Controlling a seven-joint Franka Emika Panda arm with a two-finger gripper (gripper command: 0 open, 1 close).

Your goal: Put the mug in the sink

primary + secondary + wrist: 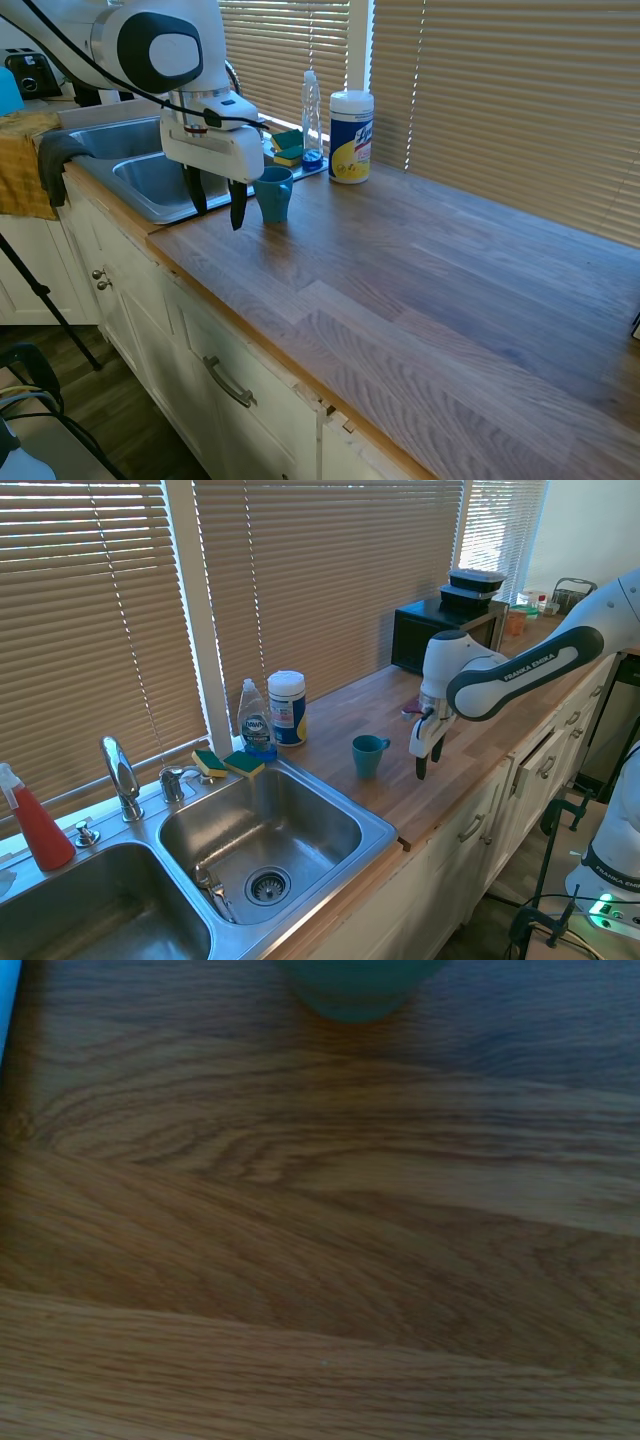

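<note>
tool [217, 207] apart, empty, beside mug [273, 193] | mug upright on counter [420, 270], contents unclear | sink [262, 825]: utensil, prob.

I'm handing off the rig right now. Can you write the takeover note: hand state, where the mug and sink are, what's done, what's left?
Hand: open, empty, well above the wooden counter, just short of the mug.
Mug: upright on the counter, near the sink edge, untouched.
Sink: the near basin holds only some cutlery by the drain.
Done: approach to the mug.
Left: close on the mug, lift it, carry it over the basin, set it down.
</note>
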